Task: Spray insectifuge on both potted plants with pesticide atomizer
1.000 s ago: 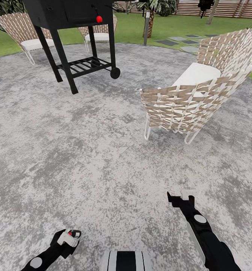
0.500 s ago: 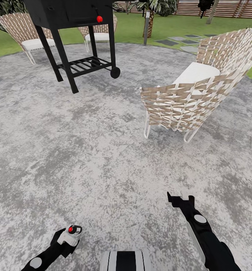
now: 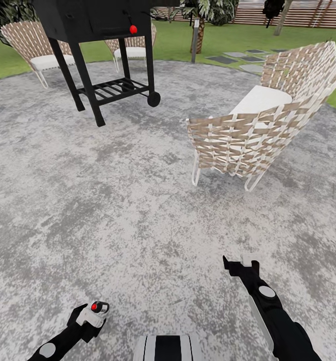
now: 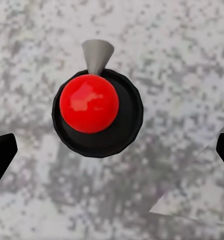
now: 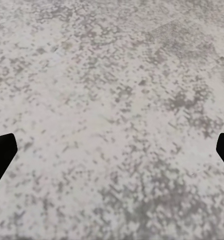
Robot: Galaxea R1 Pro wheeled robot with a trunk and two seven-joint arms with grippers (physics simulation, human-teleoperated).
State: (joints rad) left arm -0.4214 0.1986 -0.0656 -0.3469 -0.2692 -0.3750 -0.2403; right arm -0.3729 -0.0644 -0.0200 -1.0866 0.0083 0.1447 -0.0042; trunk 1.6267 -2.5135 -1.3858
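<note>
Since a second ago the camera has shifted slightly; left gripper (image 3: 90, 317) still grips the pesticide atomizer (image 3: 96, 307) at lower left — right gripper (image 3: 236, 263) hangs spread, empty, above the patio (image 3: 113, 200).

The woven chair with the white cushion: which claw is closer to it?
Right. The right claw sits on the paved patio almost straight below the woven chair in the head view; the left claw is lower, off to the left, and farther.

Grill (image 3: 95, 30) far left on patio (image 3: 113, 200), chair (image 3: 261, 130) to its right (lawn (image 3: 213, 42) behind).
</note>
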